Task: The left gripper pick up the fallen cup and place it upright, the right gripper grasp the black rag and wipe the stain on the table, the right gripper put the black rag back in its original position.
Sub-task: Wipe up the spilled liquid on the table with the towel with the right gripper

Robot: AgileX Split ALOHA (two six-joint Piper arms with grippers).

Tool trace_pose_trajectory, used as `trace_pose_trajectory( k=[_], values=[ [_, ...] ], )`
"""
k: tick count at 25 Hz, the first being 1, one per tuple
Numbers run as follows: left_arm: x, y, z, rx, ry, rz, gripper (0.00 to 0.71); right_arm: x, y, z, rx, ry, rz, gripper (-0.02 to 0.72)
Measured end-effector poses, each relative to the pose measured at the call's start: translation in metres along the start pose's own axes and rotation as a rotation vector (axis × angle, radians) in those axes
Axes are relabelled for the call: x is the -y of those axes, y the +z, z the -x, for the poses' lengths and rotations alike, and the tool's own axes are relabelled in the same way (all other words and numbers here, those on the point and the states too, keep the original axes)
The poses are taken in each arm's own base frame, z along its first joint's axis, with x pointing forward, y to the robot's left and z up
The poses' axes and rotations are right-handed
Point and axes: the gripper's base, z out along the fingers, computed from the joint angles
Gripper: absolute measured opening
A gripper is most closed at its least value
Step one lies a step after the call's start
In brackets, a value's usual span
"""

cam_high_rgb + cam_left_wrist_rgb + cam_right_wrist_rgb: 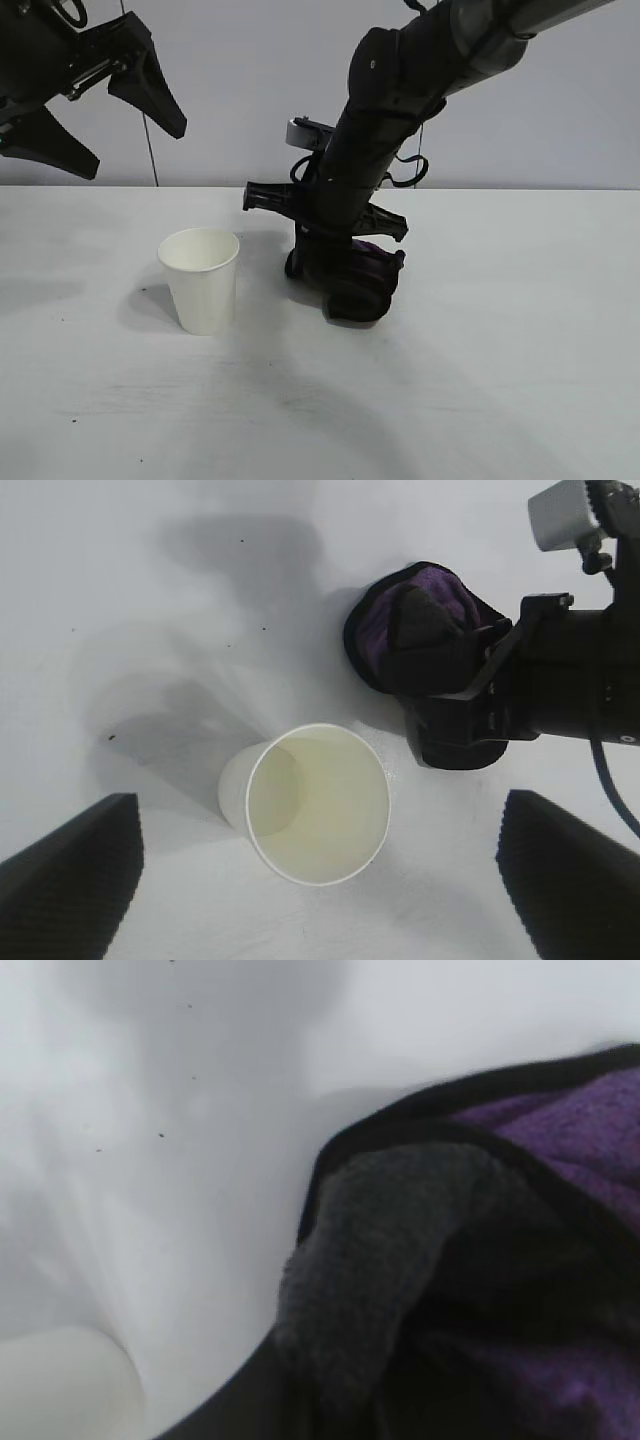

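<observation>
1. Table point(520, 380): big flat white top w/ faint grey smudges and a few dark specks; carries the cup and rag; shadows of both arms fall across it around the cup.
2. Right arm: thick black arm slanting down from above to a spot just beside the cup, on the side away from the left gripper; small grey cylindrical part point(300, 131) sits on it, higher than the cup rim.
3. Right gripper point(352, 285): down at the table, pressed into the rag near the cup; fingers buried in cloth and hidden in the ext. view; closed nearly all the way, pinching the black rag.
4. Left gripper point(95, 125): black claw w/ pointed tapering fingers, hanging in the air above and beyond the cup, well clear of it; fingers spread about as wide as they go, holding nothing; in the left wrist view both fingertips point(75, 875) flank the cup w/o touching.
5. Black rag point(370, 275): soft lumpy black mound w/ purple patch showing; fuzzy nap and dark edging in the right wrist view point(500, 1290); lies on the table just beside the cup, not touching; wider than the cup.
6. Cup point(201, 280): plain white tapered paper cup, rolled rim; stands upright, mouth up; inside looks pale yellowish from above point(318, 805).
</observation>
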Motion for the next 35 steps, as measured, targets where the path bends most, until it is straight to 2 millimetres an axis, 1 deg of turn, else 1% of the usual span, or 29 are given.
trace_pose_trajectory(
  k=[3,7,11,14,16,19,24,26,27,30,31,35],
  values=[
    [0.000,0.000,0.000,0.000,0.000,-0.001,0.694,0.018,-0.002,0.005,-0.010,0.025,-0.040,0.030],
    [0.000,0.000,0.000,0.000,0.000,-0.001,0.694,0.053,-0.008,0.014,-0.031,0.082,-0.079,0.030],
    [0.000,0.000,0.000,0.000,0.000,-0.001,0.694,0.085,-0.017,0.020,-0.051,0.101,-0.118,0.030],
    [0.000,0.000,0.000,0.000,0.000,-0.001,0.694,0.103,-0.020,0.021,-0.068,0.104,-0.148,0.030],
    [0.000,0.000,0.000,0.000,0.000,-0.001,0.694,0.111,-0.022,0.022,-0.071,0.106,-0.158,0.030],
    [0.000,0.000,0.000,0.000,0.000,-0.001,0.694,0.116,-0.026,0.023,-0.074,0.104,-0.162,0.030],
    [0.000,0.000,0.000,0.000,0.000,-0.001,0.694,0.113,-0.032,0.021,-0.105,0.085,-0.152,0.030],
    [0.000,0.000,0.000,0.000,0.000,-0.001,0.694,0.113,-0.037,0.017,-0.134,0.066,-0.151,0.030],
    [0.000,0.000,0.000,0.000,0.000,-0.001,0.694,0.112,-0.043,0.015,-0.140,0.056,-0.152,0.030],
    [0.000,0.000,0.000,0.000,0.000,-0.001,0.694,0.112,-0.060,0.000,-0.161,0.040,-0.154,0.030],
    [0.000,0.000,0.000,0.000,0.000,-0.001,0.694,0.112,-0.069,-0.005,-0.150,0.036,-0.153,0.030],
    [0.000,0.000,0.000,0.000,0.000,-0.001,0.694,0.113,-0.090,-0.031,-0.120,0.032,-0.151,0.030]
  ],
)
